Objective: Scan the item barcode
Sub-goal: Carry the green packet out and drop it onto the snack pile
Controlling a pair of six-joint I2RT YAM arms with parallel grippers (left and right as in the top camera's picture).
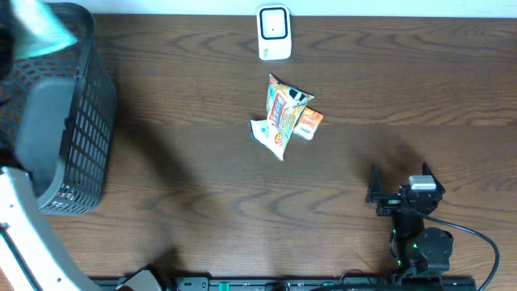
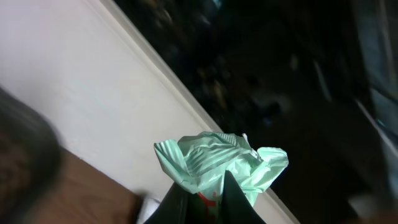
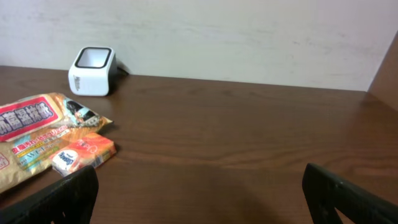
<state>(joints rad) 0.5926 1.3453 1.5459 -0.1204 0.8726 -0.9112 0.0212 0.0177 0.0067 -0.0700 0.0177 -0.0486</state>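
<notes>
- Left gripper [image 2: 208, 190] clamped tight on a crumpled green packet [image 2: 217, 163], held in the air above the far end of the basket [image 1: 81, 137] at far left.
- Right gripper [image 1: 399, 182] spread wide and empty, low over the surface [image 1: 186, 186] at near right.
- Scanner [image 1: 274, 32] stands at the far edge, centre.
- Snack bag [image 1: 281, 113] lies mid-surface, on the near side of the scanner.
- Small orange box [image 1: 309, 123] sits against the bag's right side.

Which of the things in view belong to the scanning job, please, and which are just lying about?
Job: mint-green crinkled plastic packet in the shut left gripper; white boxy barcode scanner.
Lying about: yellow foil snack bag; small orange packet; black mesh basket.
</notes>
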